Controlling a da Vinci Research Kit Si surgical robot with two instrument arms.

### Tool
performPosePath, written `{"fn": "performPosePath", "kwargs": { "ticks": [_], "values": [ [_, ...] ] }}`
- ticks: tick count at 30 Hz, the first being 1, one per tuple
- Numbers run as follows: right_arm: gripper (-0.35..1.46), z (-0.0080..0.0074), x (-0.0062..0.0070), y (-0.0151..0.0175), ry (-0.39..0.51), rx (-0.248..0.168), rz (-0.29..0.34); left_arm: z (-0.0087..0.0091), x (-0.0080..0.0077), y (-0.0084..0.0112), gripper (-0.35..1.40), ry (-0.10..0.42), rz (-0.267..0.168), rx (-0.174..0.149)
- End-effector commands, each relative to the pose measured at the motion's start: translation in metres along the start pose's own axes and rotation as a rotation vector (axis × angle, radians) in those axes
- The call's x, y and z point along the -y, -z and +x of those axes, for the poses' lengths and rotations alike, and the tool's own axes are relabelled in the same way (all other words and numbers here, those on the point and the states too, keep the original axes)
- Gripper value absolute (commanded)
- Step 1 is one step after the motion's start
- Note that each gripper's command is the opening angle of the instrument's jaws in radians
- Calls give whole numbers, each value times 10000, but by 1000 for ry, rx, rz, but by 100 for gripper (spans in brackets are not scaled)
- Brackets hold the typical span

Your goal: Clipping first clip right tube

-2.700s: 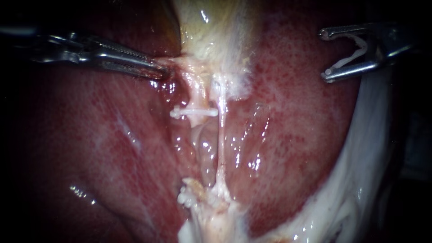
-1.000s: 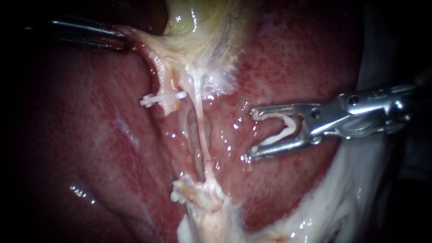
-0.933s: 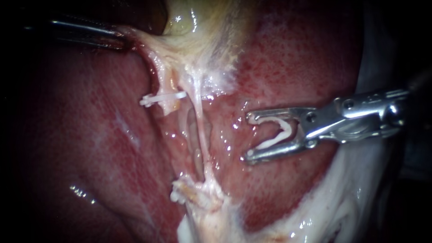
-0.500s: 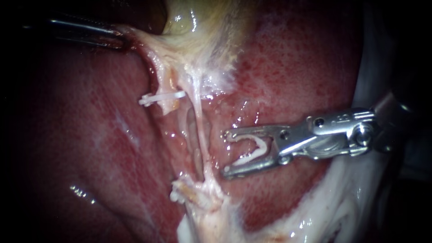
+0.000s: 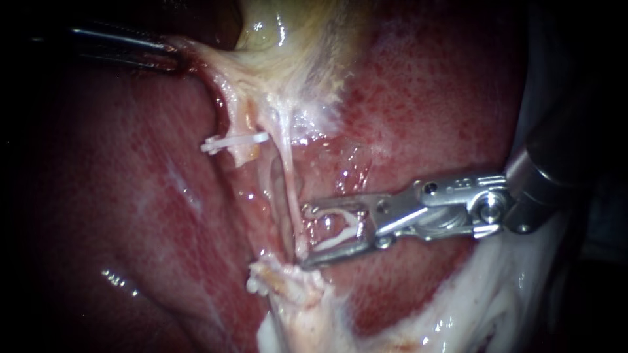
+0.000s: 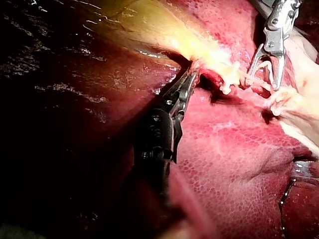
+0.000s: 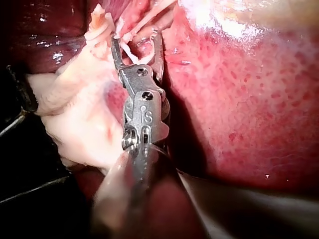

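Note:
The right tube (image 5: 288, 176) runs as a thin pale strand from the gallbladder (image 5: 294, 39) down to a pale stump (image 5: 288, 284). My right instrument (image 5: 305, 236) has reached the tube's lower part. Its jaws stand wide apart with an open white clip (image 5: 340, 232) held between them, and their tips are at the tube. I cannot tell whether the tube lies inside the clip. The same jaws (image 7: 135, 42) show in the right wrist view. The left tube carries a shut white clip (image 5: 235, 140). My left instrument (image 5: 171, 57) is shut on the gallbladder's edge and holds it taut; its jaws (image 6: 192, 77) grip pale tissue.
Red liver (image 5: 425, 98) surrounds the tubes on both sides. White fatty tissue (image 5: 497, 294) lies along the lower right, under my right instrument's shaft (image 5: 549, 170). In the left wrist view my right instrument (image 6: 263, 79) stands ahead of the left one.
My right instrument has moved left and down across the liver until its clip-bearing jaws reached the right tube. The left instrument pulled the gallbladder up and left earlier, then held still.

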Motion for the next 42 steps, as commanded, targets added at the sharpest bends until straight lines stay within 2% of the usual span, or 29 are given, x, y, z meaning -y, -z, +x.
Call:
{"fn": "performPosePath", "kwargs": {
  "ticks": [1, 5, 10, 15, 25, 29, 32, 35, 39, 42],
  "values": [
    [50, -1, -1, -3, -5, 0, 5, 0, 0, 0, -35, 0, 0, 0],
    [50, -4, -2, -14, -7, 0, 17, 0, 0, 0, -35, 0, 0, 0],
    [50, -1, -3, -21, -28, -39, 51, 0, 0, 0, -35, 0, 1, 0],
    [50, 2, 2, -20, -61, -80, 88, 0, 1, 0, -35, 0, 1, 0],
    [49, 16, 25, -22, -110, -145, 196, -1, 2, 0, -35, 0, 1, 0],
    [47, 26, 23, -17, -112, -190, 205, -1, 3, 0, -35, 0, 1, 0],
    [44, 31, 20, -13, -117, -201, 208, -1, 3, 0, -35, 0, 1, 0],
    [38, 33, 18, -11, -136, -203, 212, -1, 3, 0, -35, 0, 1, 0],
    [21, 33, 18, -11, -163, -194, 230, -1, 3, 0, -35, 0, 5, -1],
    [-1, 33, 18, -10, -182, -186, 246, -1, 4, -1, -35, 1, 5, 0]
  ]
}}
